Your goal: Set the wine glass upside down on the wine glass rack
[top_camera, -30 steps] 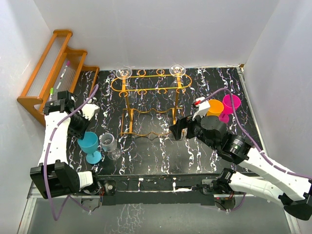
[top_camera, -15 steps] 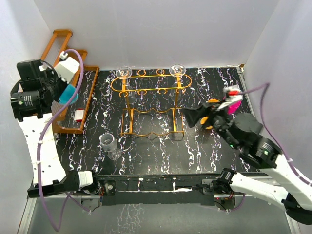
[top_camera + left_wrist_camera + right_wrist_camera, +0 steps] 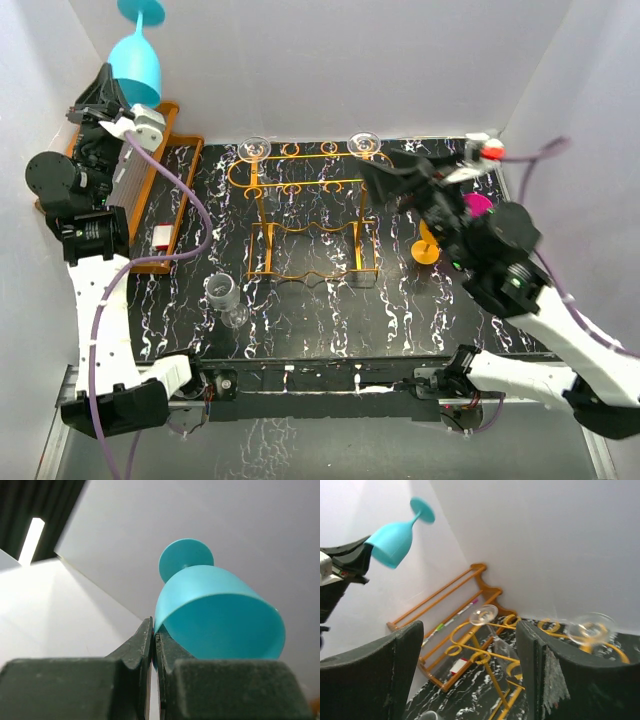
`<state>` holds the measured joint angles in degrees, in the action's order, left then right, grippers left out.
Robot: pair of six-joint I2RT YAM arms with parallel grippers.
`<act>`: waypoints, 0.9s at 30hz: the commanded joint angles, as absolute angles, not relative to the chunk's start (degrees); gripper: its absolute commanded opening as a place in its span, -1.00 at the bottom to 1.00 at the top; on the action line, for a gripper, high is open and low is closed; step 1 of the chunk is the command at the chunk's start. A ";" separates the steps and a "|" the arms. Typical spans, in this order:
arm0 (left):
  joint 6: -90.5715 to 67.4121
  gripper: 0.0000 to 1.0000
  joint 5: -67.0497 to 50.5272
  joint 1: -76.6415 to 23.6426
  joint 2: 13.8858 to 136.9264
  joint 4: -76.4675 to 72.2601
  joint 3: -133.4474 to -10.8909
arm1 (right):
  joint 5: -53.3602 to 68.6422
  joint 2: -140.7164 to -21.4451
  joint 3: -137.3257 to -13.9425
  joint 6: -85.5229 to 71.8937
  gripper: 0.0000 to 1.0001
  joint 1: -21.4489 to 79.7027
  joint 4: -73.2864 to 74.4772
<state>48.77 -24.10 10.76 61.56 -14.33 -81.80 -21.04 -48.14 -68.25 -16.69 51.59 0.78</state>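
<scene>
My left gripper (image 3: 118,108) is raised high at the far left and is shut on the rim of a teal wine glass (image 3: 136,58), which is held foot-up against the back wall. In the left wrist view the jaws pinch the teal rim (image 3: 220,615). The orange-gold wire rack (image 3: 310,205) stands at the middle back, with two clear glasses hanging foot-up at its left (image 3: 255,148) and right (image 3: 363,143) ends. My right gripper (image 3: 388,178) is open and empty, raised by the rack's right end. Its view shows the rack (image 3: 490,655) and the teal glass (image 3: 395,540).
A clear glass (image 3: 225,297) stands on the black marbled table front left. An orange glass (image 3: 428,250) and a pink glass (image 3: 476,207) are at the right. A brown wooden stepped rack (image 3: 160,215) leans at the left wall, with pens and a small red-white item.
My left arm has lifted the teal glass from beside the wooden rack to high against the back wall, foot up. My right gripper has risen and moved back toward the rack's right end.
</scene>
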 commanded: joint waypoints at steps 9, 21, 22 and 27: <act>49.32 -1.00 -36.67 1.25 63.12 -83.39 -63.99 | 2.49 -66.58 -86.20 -17.81 0.72 51.44 -18.59; 63.89 -1.00 -39.20 -13.27 64.71 -95.32 -55.83 | 13.20 -76.83 -86.86 -35.79 0.56 46.67 -42.61; 63.92 -1.00 -39.41 -13.78 64.27 -95.55 -55.00 | 13.53 -77.41 -86.88 -37.14 0.54 46.00 -44.25; 65.10 -1.00 -41.14 -16.45 63.79 -96.37 -52.13 | 14.54 -80.29 -87.39 -41.43 0.47 43.03 -48.59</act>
